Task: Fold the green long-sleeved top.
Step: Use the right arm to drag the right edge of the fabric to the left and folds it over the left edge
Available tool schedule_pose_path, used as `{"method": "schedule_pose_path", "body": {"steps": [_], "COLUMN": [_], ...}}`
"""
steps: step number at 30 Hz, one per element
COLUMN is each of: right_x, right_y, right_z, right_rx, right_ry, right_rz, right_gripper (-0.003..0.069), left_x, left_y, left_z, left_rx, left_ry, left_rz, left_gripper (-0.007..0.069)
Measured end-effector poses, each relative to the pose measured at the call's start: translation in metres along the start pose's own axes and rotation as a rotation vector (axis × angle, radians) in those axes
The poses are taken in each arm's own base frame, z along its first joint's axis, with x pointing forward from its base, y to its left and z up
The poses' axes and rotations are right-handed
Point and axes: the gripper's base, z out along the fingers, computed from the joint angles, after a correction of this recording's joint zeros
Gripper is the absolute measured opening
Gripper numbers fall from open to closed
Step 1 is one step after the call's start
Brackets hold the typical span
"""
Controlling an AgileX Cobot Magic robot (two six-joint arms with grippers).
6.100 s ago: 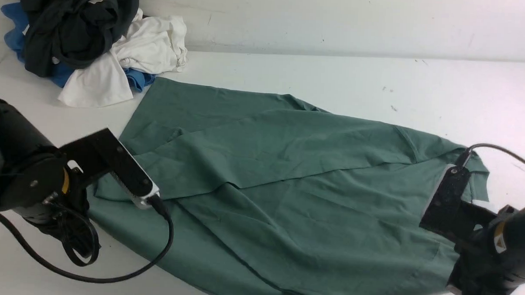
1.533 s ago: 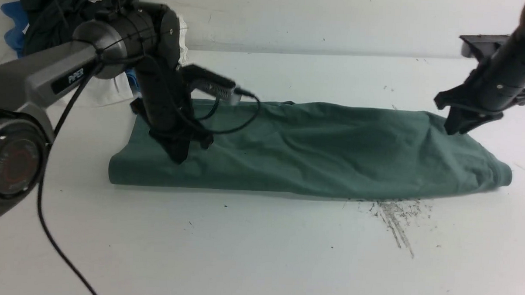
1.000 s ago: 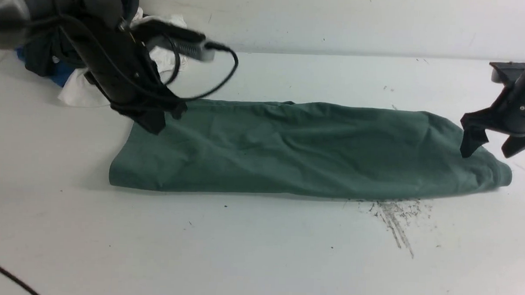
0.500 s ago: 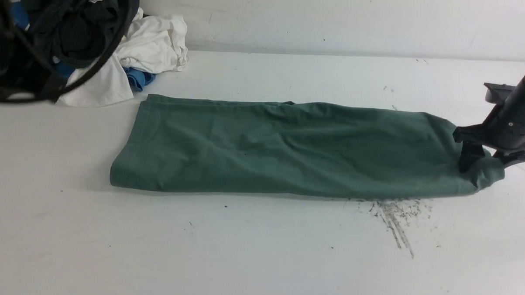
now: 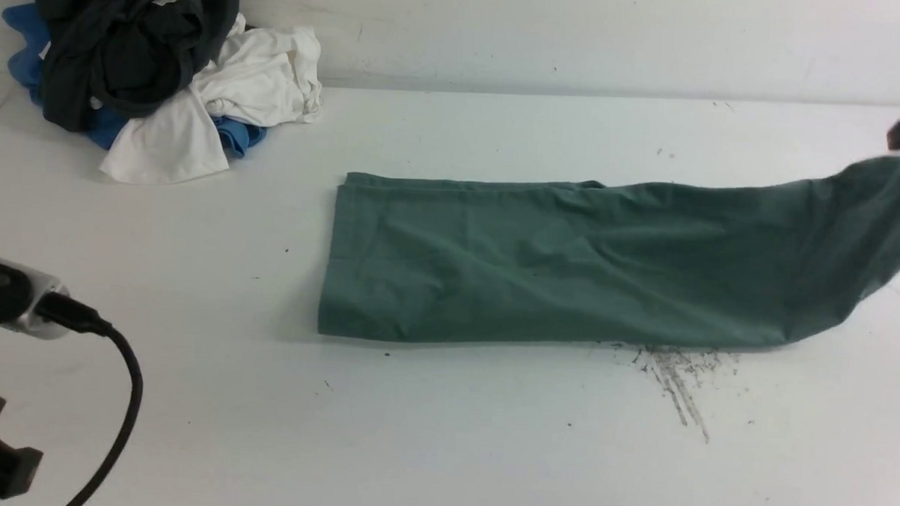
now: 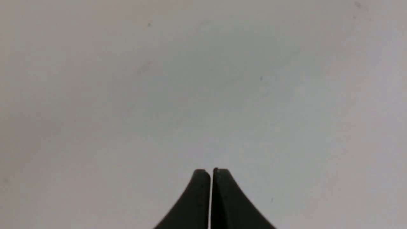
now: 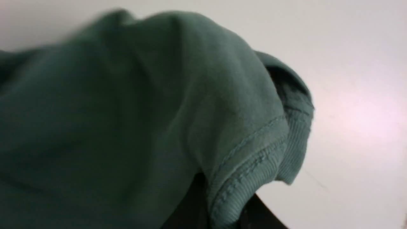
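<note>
The sage-green cotton long-sleeved top (image 5: 554,264), a long strip on the white tabletop (image 5: 443,447), has its right end pinched and raised by the right claw (image 7: 222,210); left claw (image 6: 211,173) clenched empty. Next, probably: fold leftward.

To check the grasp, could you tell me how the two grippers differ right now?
The left gripper is shut on nothing; the right gripper pinches the ribbed edge of the green long-sleeved top. The left hangs over the table; the right holds the top's end raised. Both have black fingers.
</note>
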Motion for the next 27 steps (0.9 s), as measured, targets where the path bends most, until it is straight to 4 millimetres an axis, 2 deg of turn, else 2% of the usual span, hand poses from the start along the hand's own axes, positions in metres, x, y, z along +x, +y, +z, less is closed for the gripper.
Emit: {"method": "schedule_pose_path", "body": {"steps": [1, 3, 4, 6, 7, 9, 10, 11, 12, 15, 16, 17, 20, 26, 27], "right_x": [-0.002, 0.0, 0.001, 0.007, 0.007, 0.019, 0.02, 0.024, 0.032, 0.053, 0.055, 0.064, 0.08, 0.095, 0.098], "right_y": [0.023, 0.069, 0.083, 0.133, 0.138, 0.201, 0.205, 0.222, 0.251, 0.306, 0.308, 0.326, 0.354, 0.378, 0.384], "right_z": [-0.019, -0.04, -0.044, -0.049, -0.048, -0.043, -0.043, -0.039, -0.03, -0.004, -0.003, 0.008, 0.028, 0.045, 0.05], "right_rx": [-0.069, -0.191, -0.232, -0.339, -0.348, -0.461, -0.468, -0.495, -0.537, -0.594, -0.596, -0.607, -0.621, -0.634, -0.645], "right_ry": [-0.045, -0.086, -0.092, -0.106, -0.106, -0.123, -0.125, -0.129, -0.137, -0.146, -0.147, -0.154, -0.167, -0.209, -0.233], "right_rz": [-0.029, -0.086, -0.102, -0.176, -0.181, -0.26, -0.265, -0.283, -0.313, -0.394, -0.4, -0.437, -0.497, -0.555, -0.573], "right_gripper": [0.0036, 0.0036, 0.0036, 0.0036, 0.0036, 0.0036, 0.0036, 0.0036, 0.0036, 0.0036, 0.0036, 0.0036, 0.0036, 0.0048, 0.008], "left_x": [-0.002, -0.006, -0.007, -0.009, -0.009, -0.009, -0.009, -0.01, -0.01, -0.01, -0.01, -0.01, -0.01, -0.011, -0.011], "left_y": [-0.001, -0.003, -0.004, -0.006, -0.007, -0.008, -0.008, -0.009, -0.009, -0.01, -0.01, -0.01, -0.01, -0.011, -0.011], "left_z": [0.004, 0.009, 0.01, 0.011, 0.011, 0.012, 0.012, 0.012, 0.012, 0.011, 0.011, 0.011, 0.012, 0.011, 0.011], "left_rx": [0.006, 0.03, 0.041, 0.065, 0.068, 0.09, 0.091, 0.093, 0.098, 0.109, 0.109, 0.113, 0.115, 0.12, 0.126], "left_ry": [-0.049, -0.098, -0.099, -0.116, -0.117, -0.12, -0.122, -0.126, -0.129, -0.132, -0.132, -0.133, -0.134, -0.135, -0.137], "left_rz": [-0.014, -0.045, -0.058, -0.087, -0.09, -0.112, -0.114, -0.118, -0.123, -0.136, -0.137, -0.141, -0.144, -0.15, -0.157], "left_gripper": [-0.0007, -0.0007, -0.0007, -0.0007, -0.0007, -0.0007, -0.0007, -0.0007, -0.0007, -0.0007, -0.0007, -0.0007, -0.0007, -0.0007, -0.0007]}}
